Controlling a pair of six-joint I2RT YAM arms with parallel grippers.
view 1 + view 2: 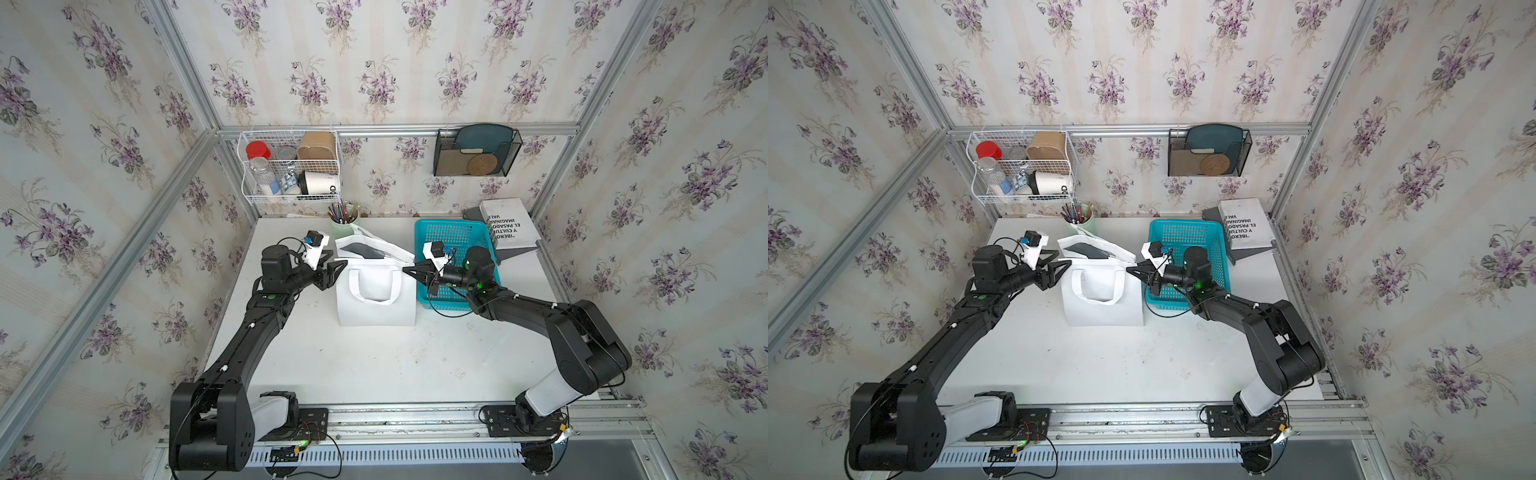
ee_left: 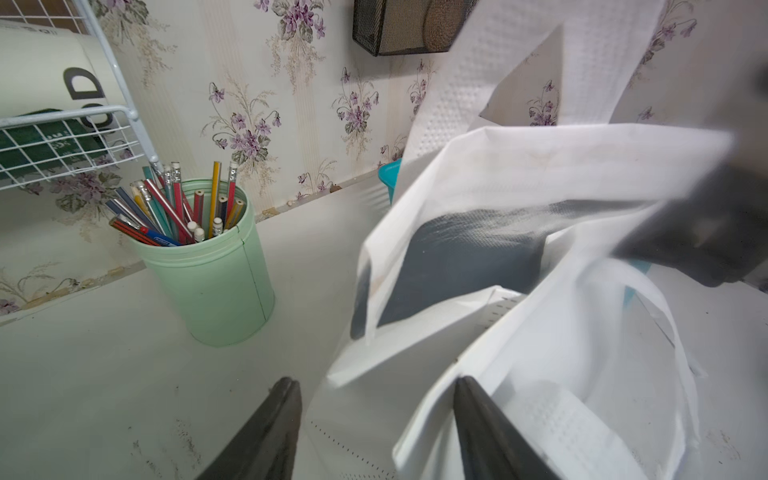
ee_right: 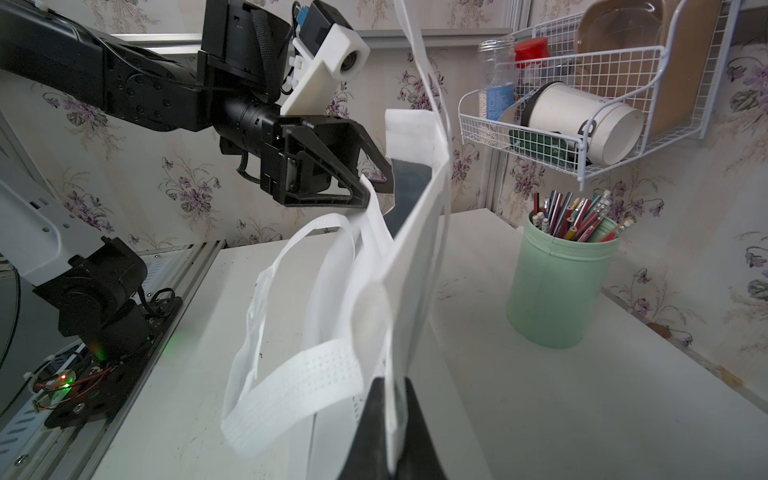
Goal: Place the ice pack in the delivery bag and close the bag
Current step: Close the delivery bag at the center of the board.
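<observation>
The delivery bag (image 1: 376, 309) stands upright on the white table (image 1: 374, 365), and I place everything else from it. My right gripper (image 3: 388, 390) is pressed together on the rim at the bag's right top corner. In the right wrist view the white fabric runs sandwiched between my two dark fingers (image 3: 370, 415). In both top views that gripper meets the same corner of the bag.

My left gripper (image 2: 374, 384) is at the bag's opposite, left top corner, and it is spread. In the left wrist view its fingers (image 2: 282, 415) stand well apart, with the bag's edge lying across the gap and nothing clamped. The right wrist view also shows the left gripper (image 3: 379, 187) with its jaws apart, a fold of the rim rising between them. The bag's front rim runs taut from one gripper to the other in a top view.

Inside the bag's mouth a dark grey surface (image 2: 457, 257) shows, partly through the white fabric — ice pack or lining, I cannot tell which.

One loop handle (image 1: 370, 291) hangs down the bag's front wall. The other handle (image 1: 390, 248) leans off the bag's far side. The turquoise basket (image 1: 453, 232) sits just beside the bag's right wall, under my right arm. The green pencil cup (image 1: 345, 227) stands near the bag's far left corner.
</observation>
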